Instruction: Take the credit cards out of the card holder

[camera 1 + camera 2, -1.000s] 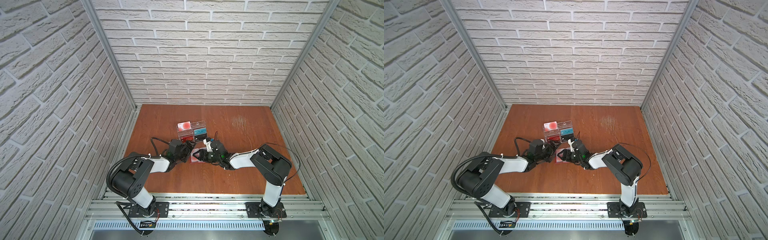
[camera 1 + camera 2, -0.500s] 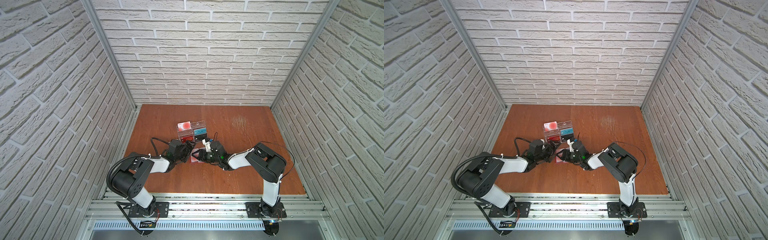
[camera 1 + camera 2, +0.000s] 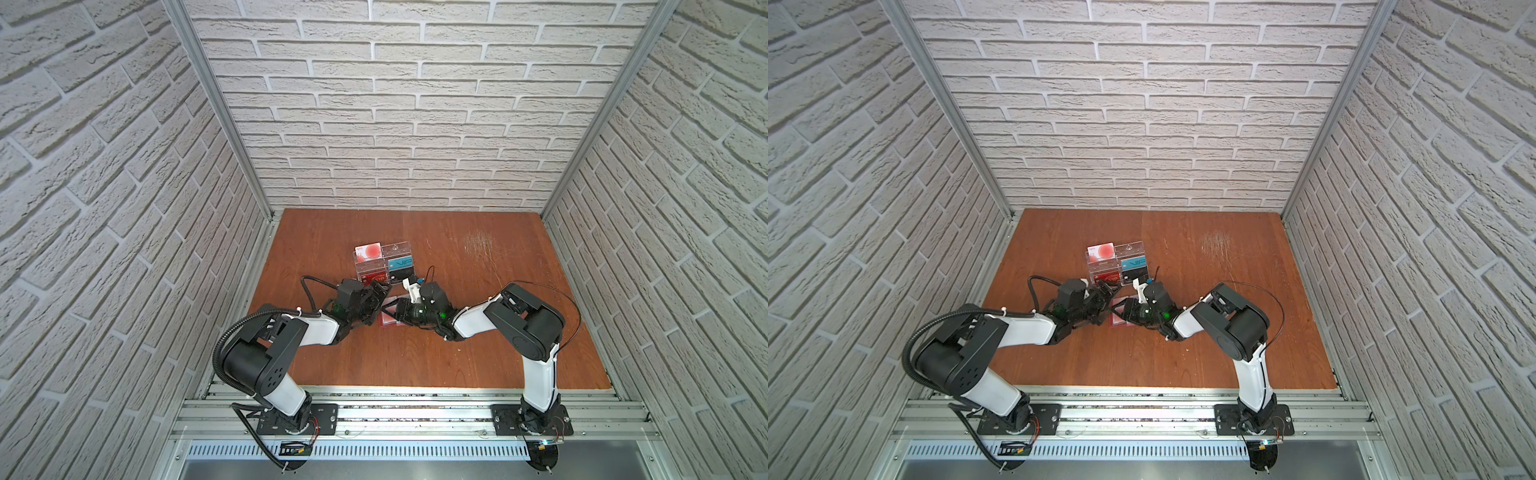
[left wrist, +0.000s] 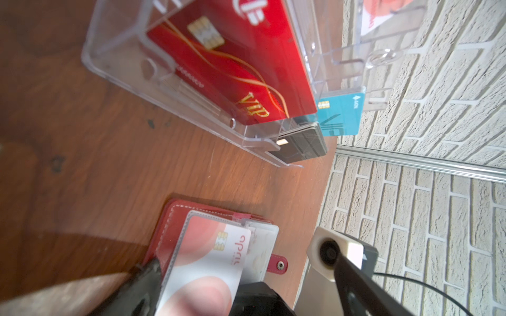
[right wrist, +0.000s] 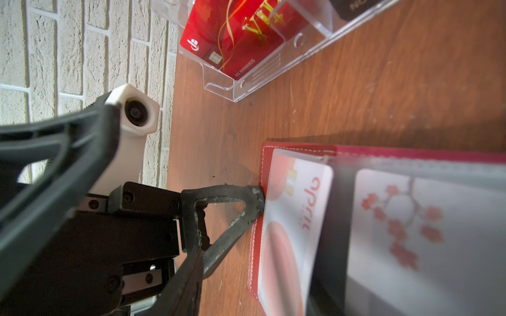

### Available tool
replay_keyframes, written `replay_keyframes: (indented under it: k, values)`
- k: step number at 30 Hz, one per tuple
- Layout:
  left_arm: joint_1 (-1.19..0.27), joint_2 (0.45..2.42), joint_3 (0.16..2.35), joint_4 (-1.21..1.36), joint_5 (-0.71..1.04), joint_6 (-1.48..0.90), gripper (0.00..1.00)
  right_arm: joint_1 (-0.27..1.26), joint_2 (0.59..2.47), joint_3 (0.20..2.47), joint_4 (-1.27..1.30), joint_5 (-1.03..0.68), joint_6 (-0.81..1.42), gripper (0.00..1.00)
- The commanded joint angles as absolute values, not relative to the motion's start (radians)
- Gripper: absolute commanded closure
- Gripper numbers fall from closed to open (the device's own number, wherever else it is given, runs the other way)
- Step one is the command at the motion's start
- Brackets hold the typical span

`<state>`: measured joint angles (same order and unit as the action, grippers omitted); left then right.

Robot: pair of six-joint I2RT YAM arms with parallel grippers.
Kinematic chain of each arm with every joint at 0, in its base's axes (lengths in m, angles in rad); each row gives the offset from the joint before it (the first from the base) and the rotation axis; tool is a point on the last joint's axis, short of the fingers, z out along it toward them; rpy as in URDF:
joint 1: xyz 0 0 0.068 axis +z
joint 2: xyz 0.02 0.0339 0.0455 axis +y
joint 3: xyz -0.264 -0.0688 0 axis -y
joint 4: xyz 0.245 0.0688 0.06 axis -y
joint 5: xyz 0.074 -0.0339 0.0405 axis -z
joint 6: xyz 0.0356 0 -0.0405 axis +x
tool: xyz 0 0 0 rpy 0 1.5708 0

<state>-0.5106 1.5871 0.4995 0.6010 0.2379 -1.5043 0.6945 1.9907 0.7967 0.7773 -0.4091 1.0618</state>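
Nearest, the two arms fold in from the front rail and meet low over the middle of the brown bench (image 3: 478, 353); the left hand (image 3: 383, 297) is spread as wide as it goes and grasps nothing; the tip of one of its fingers (image 5: 241, 194) rests against the stitched outer edge of the card holder (image 4: 169, 224), which lies open and flat on the bench between the two hands; the right hand (image 3: 392, 311) faces it from the opposite side, its fingers apart and not clamped on anything that shows; in the right wrist view one of them is a dark blurred bar between two clear pages; whether it touches either page I cannot tell. The page on the left hand's side holds a white card with red circles (image 4: 216, 262), inside its sleeve with the chip showing; the next page holds a blossom card (image 5: 410, 232), white with red flowers, blurred; the red snap tab (image 4: 279, 264) lies flat on the bench past the pages. Just beyond the holder, apart from it, stands a clear tiered rack (image 4: 109, 63); its front tier carries a red card (image 4: 241, 68) with gold lettering and, beside it, a dark card (image 4: 304, 142); a teal card (image 4: 342, 115) stands in the tier behind the dark one; in a top view a second red-circle card (image 3: 368, 251) stands higher, behind the red one; farthest off is the white brick wall (image 3: 395, 124).
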Motion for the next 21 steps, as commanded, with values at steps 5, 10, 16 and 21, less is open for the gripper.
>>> replay_keyframes:
  k: [5, 10, 16, 21]
  values:
    - [-0.504, 1.611, 0.459, 0.503, 0.246, -1.502, 0.02, 0.666, 1.932, 0.741, 0.81, -0.409, 1.046, 0.56]
    - [-0.504, 1.612, 0.459, 0.499, 0.245, -1.497, 0.02, 0.652, 1.926, 0.727, 0.822, -0.416, 1.051, 0.57]
    - [-0.504, 1.611, 0.456, 0.495, 0.244, -1.497, 0.02, 0.646, 1.919, 0.72, 0.824, -0.416, 1.048, 0.61]
    - [-0.503, 1.612, 0.451, 0.497, 0.245, -1.498, 0.02, 0.641, 1.915, 0.713, 0.824, -0.416, 1.048, 0.65]
